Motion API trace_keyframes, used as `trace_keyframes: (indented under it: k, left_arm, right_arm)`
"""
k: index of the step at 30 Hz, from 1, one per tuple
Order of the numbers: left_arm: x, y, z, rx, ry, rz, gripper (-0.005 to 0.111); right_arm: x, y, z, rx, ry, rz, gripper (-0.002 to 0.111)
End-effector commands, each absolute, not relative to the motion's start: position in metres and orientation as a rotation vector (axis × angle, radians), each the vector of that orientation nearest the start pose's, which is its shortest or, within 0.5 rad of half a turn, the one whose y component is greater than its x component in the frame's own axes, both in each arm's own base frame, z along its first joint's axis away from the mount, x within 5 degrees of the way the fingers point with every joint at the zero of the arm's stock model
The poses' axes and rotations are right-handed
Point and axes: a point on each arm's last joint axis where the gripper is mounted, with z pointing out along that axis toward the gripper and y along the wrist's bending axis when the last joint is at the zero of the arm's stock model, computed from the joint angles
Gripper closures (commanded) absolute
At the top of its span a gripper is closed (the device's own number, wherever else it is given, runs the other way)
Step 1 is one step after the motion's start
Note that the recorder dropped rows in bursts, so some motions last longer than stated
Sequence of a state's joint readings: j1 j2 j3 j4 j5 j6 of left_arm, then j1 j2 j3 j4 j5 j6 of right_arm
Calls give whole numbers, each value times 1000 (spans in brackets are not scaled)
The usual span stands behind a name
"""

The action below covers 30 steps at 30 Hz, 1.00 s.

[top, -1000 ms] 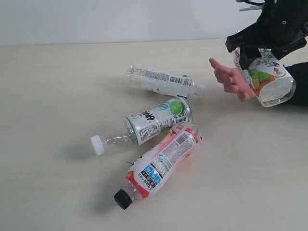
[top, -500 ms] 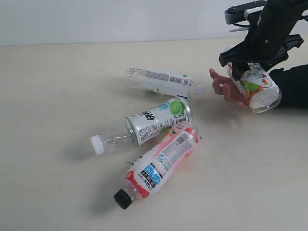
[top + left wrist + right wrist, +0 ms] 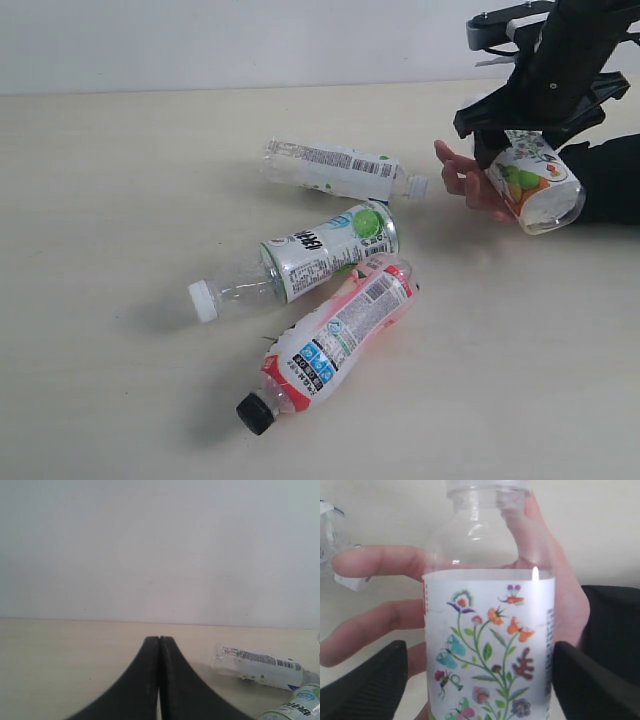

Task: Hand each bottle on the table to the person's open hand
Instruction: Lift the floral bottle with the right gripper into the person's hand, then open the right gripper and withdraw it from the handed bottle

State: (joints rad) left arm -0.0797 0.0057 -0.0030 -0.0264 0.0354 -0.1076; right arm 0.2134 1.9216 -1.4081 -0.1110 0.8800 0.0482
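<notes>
While the right gripper [image 3: 525,135] hangs over the far right side of the table [image 3: 120,180], the bottle with the white floral label [image 3: 535,185] sits tilted just beneath it, resting against a person's open hand [image 3: 470,180] that reaches in from a black sleeve [image 3: 610,175]. Seen from the right wrist, this bottle [image 3: 490,645] lies across the palm of the hand [image 3: 562,592], with the person's outstretched fingers [image 3: 380,562] behind its clear shoulder. The gripper [image 3: 480,680] has its two dark fingers spread to either side of the label: a strip of skin shows between one finger and the bottle, and the other finger lines up with the label's edge, so the jaws stand apart and are not pinching it. Three more bottles lie on their sides near the middle of the table. The slim one with the barcode label [image 3: 335,168] is farthest back, its cap pointing toward the hand. The one with the green-lime label [image 3: 320,250] lies nearer, white cap toward the left. The one with the pink-red label and black cap [image 3: 340,335] lies nearest, its base touching the green-lime bottle. From the left wrist, the left gripper [image 3: 159,642] has its fingers pressed flat together above the table, with the barcode bottle [image 3: 260,666] and the edge of the green-lime bottle [image 3: 300,705] beyond it.
</notes>
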Motion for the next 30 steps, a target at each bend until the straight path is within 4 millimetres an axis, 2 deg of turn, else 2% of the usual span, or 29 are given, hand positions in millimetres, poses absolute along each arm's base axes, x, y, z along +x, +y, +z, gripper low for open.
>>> trace_keyframes:
  k: [1, 5, 10, 12, 14, 18, 19, 21, 24, 27, 30]
  left_arm:
    - [56, -4, 210, -46, 1519, -173, 107]
    - [56, -4, 210, -46, 1519, -173, 107]
    - [56, -4, 210, -46, 1519, -173, 107]
    - [56, -4, 210, -46, 1519, -173, 107]
    - [56, -4, 210, -46, 1519, -173, 107]
    - [56, -4, 210, -46, 1519, -173, 107]
    - [56, -4, 210, -46, 1519, -173, 107]
    - [56, -4, 210, -46, 1519, -173, 107]
    - [56, -4, 210, -46, 1519, -173, 107]
    - [56, -4, 210, -46, 1519, -173, 107]
    - [56, -4, 210, -46, 1519, -173, 107]
  right_arm:
    - [389, 75, 206, -306, 2834, -76, 19]
    - [388, 74, 213, -309, 2813, -82, 11]
    - [380, 71, 253, -262, 2766, -75, 12]
    - [370, 69, 271, -228, 2764, -71, 20]
    - [357, 68, 287, -236, 2754, -45, 39]
    - [319, 68, 313, -307, 2667, 60, 102]
    - [309, 67, 317, -331, 2639, 78, 107]
    - [280, 65, 322, -427, 2561, 115, 107]
    - [237, 57, 320, -517, 2416, 101, 107]
    - [195, 47, 317, -507, 2241, 69, 107]
    - [164, 40, 320, -449, 2059, 64, 107]
